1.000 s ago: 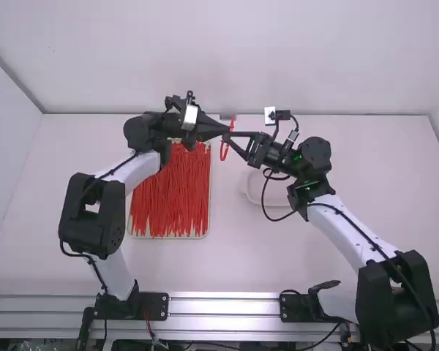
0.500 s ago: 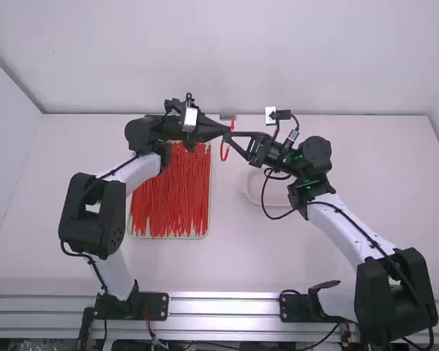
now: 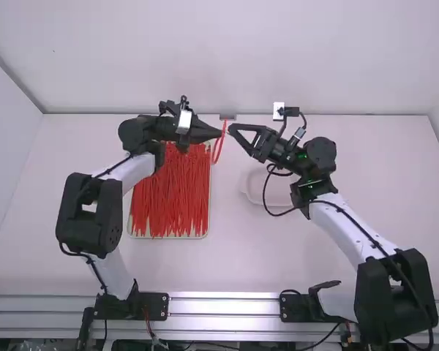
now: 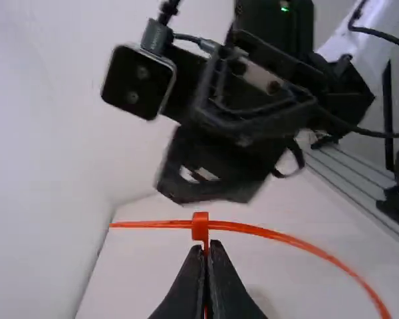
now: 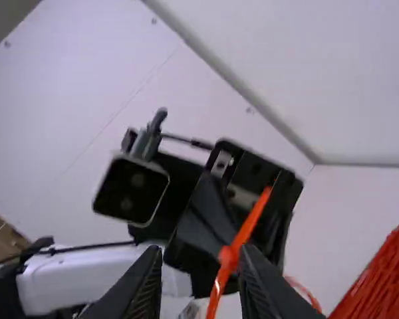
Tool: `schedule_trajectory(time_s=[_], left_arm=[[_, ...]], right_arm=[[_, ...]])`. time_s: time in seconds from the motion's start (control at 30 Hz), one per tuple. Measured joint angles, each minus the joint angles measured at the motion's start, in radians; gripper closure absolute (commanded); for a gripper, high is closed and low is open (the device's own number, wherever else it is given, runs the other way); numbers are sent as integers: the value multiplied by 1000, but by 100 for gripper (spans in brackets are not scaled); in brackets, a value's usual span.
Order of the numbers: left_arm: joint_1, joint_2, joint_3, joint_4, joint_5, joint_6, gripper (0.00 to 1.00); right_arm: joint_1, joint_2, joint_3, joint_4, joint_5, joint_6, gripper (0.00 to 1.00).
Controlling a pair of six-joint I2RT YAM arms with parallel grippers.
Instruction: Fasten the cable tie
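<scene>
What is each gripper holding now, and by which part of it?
The left gripper pinches the red cable tie just beside its small square head. The right gripper is open and clamps nothing.

From the high camera we look forward and down onto the white table (image 3: 380, 168) from above and behind, far enough off to take in the whole tabletop. On the left wrist we sit close behind the left gripper (image 4: 205, 249) and face the right gripper (image 4: 234, 149) head-on, very near, with the right wrist camera (image 4: 136, 83) staring back. On the right wrist we look the opposite way, at the left wrist camera (image 5: 130, 189). All three views share the red cable tie (image 4: 199, 226) between the grippers.
</scene>
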Motion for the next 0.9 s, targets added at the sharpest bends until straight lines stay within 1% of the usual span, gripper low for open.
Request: schedule_trajectory(time_s=[0.13, 0.2, 0.33, 0.53, 0.9], left_arm=[[20, 0, -2, 1, 34, -8, 99], [25, 0, -2, 0, 40, -11, 99], [24, 0, -2, 0, 45, -11, 98], [21, 0, -2, 1, 45, -19, 99], [-5, -12, -2, 1, 45, -27, 99]], right_arm=[[-13, 0, 0, -6, 21, 0, 64], [-10, 0, 0, -3, 24, 0, 64], [9, 0, 0, -3, 35, -2, 59], [43, 0, 0, -10, 45, -12, 58], [44, 0, 0, -10, 59, -27, 57]])
